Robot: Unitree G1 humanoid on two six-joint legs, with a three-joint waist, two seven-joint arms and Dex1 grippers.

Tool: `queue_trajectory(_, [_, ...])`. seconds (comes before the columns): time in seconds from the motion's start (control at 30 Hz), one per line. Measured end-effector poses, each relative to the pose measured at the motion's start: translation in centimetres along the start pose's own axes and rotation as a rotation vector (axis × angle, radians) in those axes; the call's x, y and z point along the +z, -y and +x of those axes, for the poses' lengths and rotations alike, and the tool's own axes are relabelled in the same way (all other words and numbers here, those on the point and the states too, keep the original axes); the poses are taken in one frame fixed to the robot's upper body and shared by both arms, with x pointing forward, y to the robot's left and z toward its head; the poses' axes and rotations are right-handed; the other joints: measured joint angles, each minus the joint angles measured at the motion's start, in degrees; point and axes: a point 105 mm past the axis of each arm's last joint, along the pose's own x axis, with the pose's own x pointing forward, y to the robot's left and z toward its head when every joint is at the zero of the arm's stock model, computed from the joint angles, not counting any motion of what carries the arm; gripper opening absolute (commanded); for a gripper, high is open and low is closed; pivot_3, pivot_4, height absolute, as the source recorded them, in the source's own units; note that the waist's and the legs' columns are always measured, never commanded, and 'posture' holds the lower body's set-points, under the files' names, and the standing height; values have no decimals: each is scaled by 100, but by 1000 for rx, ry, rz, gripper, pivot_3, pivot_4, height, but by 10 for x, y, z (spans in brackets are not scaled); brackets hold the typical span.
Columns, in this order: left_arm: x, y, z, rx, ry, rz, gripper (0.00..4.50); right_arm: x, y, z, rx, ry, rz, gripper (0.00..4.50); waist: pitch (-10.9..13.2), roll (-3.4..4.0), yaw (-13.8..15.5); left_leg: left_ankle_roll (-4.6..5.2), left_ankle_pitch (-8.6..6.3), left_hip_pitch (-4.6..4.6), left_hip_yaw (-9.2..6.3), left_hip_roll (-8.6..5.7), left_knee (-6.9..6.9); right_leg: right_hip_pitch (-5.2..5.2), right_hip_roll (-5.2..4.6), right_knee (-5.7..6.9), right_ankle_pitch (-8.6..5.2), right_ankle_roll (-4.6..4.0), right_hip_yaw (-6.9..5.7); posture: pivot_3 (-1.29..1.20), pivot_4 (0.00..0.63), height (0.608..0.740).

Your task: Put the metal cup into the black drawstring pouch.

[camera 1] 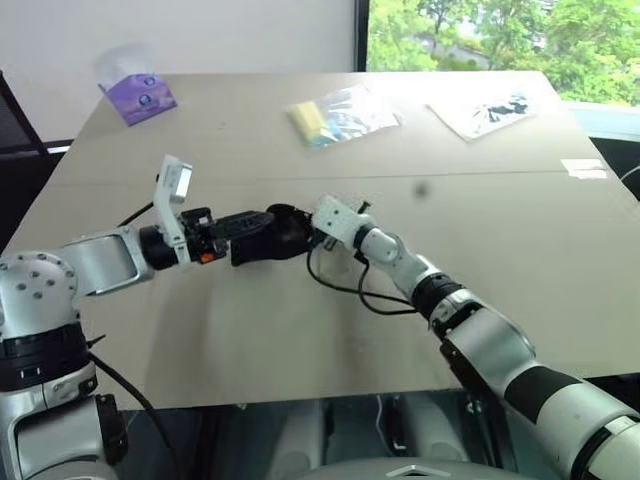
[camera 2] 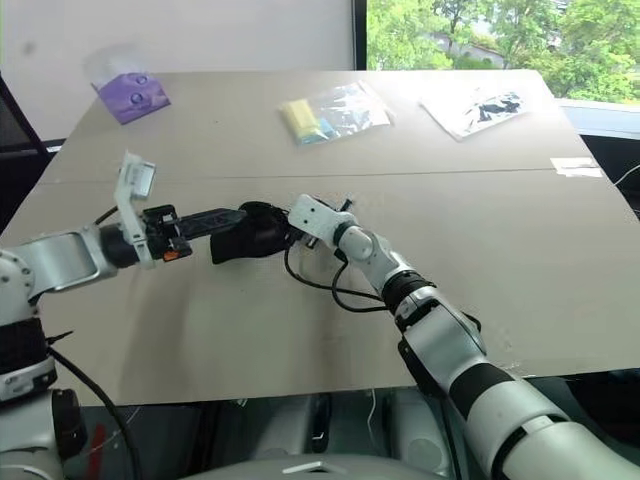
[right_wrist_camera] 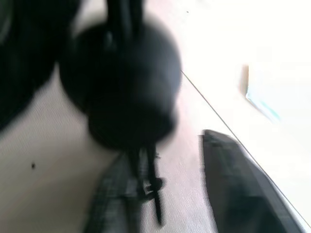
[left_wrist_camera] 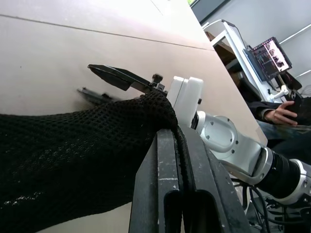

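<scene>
Black drawstring pouch (camera 1: 268,234) hangs pinched in left end effector (camera 1: 240,226); right end effector's (camera 2: 285,228) state unclear.

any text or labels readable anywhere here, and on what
Nothing can be read.
purple packet: print too small to read.
clear bag with yellow contents: no legible label.
black-and-white printed sheet: too blurred to read.
small white label on the table: too small.
monitor in the left wrist view: screen content unreadable.
</scene>
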Motion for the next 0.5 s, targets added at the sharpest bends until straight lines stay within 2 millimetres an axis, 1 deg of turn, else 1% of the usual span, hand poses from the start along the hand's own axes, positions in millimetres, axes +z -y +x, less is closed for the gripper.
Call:
queue_trajectory(0.13, [-8, 0, -2, 19, -4, 2, 0, -6, 18, -6, -53, 4, -3, 27, 0, 0, 8, 0, 0, 0, 0, 1, 0, 0, 0, -1, 0, 0, 2, 0, 150, 740])
queue_trajectory(0.17, [-8, 2, -1, 21, 7, 16, 0, -7, 25, -8, -67, 7, -11, 27, 0, 0, 17, 0, 0, 0, 0, 1, 0, 0, 0, 0, 0, 0, 2, 0, 150, 740])
queue_trajectory(0.23, [-6, 4, 0, 20, 32, 30, 0, -7, 31, -10, -80, 17, -23, 27, 0, 1, 20, 0, 0, 0, 1, 0, 0, 1, -1, -1, 0, 0, 3, 0, 150, 740])
queue_trajectory(0.33, [-2, 6, 5, 23, 114, 85, 0, -1, 53, -18, -120, 54, -66, 27, 0, 1, 22, 0, 0, -1, 3, 0, 0, 1, -2, -2, 0, 0, 4, 0, 150, 740])
queue_trajectory(0.37, [0, 7, 6, 19, 135, 98, 263, 1, 63, -23, -140, 71, -84, 5, 0, 0, 28, 0, 0, -1, 2, 0, -1, 1, -1, -2, 0, 0, 3, 0, 150, 740])
queue_trajectory(0.43, [0, 10, 9, -17, 149, 115, 774, 5, 77, -33, -161, 98, -118, 0, 0, 0, 33, 0, 0, -3, 2, 0, -1, 1, 0, -3, 0, 0, 3, 0, 150, 740])
queue_trajectory(0.5, [-6, 18, 16, -65, 122, 174, 1633, 12, 93, -49, -180, 118, -170, 0, 1, 2, 45, 0, 0, -6, 4, -1, -1, 1, -1, -6, 0, 0, 5, 0, 150, 740])
